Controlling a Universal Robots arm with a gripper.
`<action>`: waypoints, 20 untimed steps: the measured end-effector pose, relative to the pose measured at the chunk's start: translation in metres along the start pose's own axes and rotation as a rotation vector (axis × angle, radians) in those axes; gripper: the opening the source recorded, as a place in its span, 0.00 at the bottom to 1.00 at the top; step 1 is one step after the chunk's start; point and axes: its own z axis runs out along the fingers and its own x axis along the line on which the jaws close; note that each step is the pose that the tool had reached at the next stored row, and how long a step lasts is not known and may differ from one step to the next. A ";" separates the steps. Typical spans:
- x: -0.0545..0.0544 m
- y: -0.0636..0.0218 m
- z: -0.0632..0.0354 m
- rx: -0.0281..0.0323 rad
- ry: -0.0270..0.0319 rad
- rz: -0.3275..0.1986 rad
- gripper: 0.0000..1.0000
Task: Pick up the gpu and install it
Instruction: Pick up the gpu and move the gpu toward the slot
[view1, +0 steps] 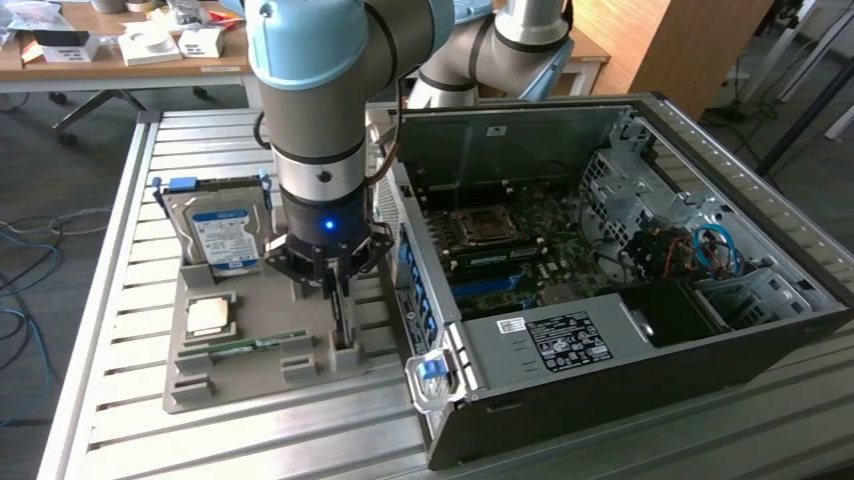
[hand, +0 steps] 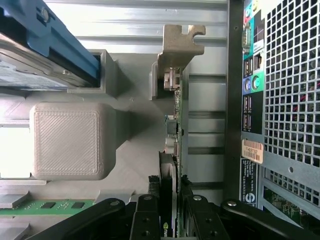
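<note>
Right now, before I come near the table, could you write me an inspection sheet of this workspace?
Surface: slatted metal table, carrying a grey tray and an open computer case.
Job's things: gpu stands on edge in a tray slot, beside the case.
Clutter: hard drive, square chip and memory stick in the tray.
Hand: hand lowered over the gpu, closed on its upper edge.
Cables: orange and blue leads inside the case; blue cables on the floor at the exterior view's left.
Surroundings: desk with boxes behind; wooden panel.
</note>
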 end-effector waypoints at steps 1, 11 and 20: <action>0.000 0.0000 0.0000 0.0000 0.0000 -0.001 0.26; 0.000 0.0003 -0.0066 -0.0001 0.0000 -0.001 0.26; -0.001 0.0018 -0.0432 -0.0001 -0.0001 -0.001 0.26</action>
